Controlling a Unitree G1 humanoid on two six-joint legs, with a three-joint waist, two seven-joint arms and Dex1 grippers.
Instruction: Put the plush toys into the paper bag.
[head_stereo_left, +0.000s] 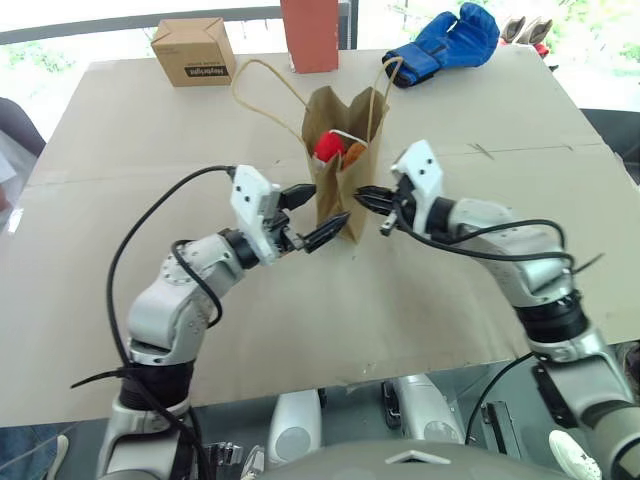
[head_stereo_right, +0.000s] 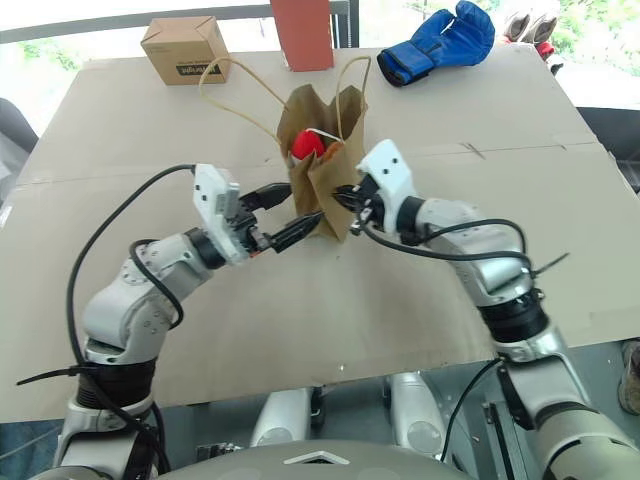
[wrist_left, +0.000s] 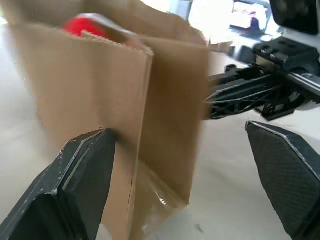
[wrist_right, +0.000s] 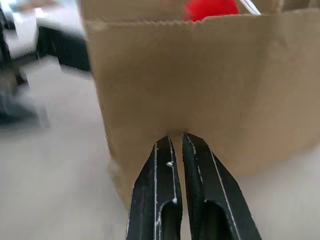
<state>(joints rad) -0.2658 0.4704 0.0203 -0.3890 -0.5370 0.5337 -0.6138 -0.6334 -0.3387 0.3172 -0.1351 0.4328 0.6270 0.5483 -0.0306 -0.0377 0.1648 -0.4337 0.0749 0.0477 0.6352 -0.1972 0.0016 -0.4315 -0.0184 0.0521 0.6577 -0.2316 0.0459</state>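
The brown paper bag (head_stereo_left: 335, 185) stands upright at the middle of the table, its two loop handles splayed toward the back. Inside its open top lie the plush toys: a red end of one (head_stereo_left: 327, 148) and an orange-brown bit of the other (head_stereo_left: 353, 155). My left gripper (head_stereo_left: 318, 212) is open, and its fingers (wrist_left: 85, 170) straddle the bag's lower near-left corner. From the other side my right gripper (head_stereo_left: 365, 195) is shut, its tips (wrist_right: 172, 140) against the bag's wall. Whether paper is pinched between them I cannot tell.
At the back of the cardboard-covered table (head_stereo_left: 150, 150) stand a small printed box (head_stereo_left: 193, 50) and a tall red-brown box (head_stereo_left: 310, 35). A blue boxing glove (head_stereo_left: 445, 45) lies back right. A black cable (head_stereo_left: 150, 230) loops off my left arm.
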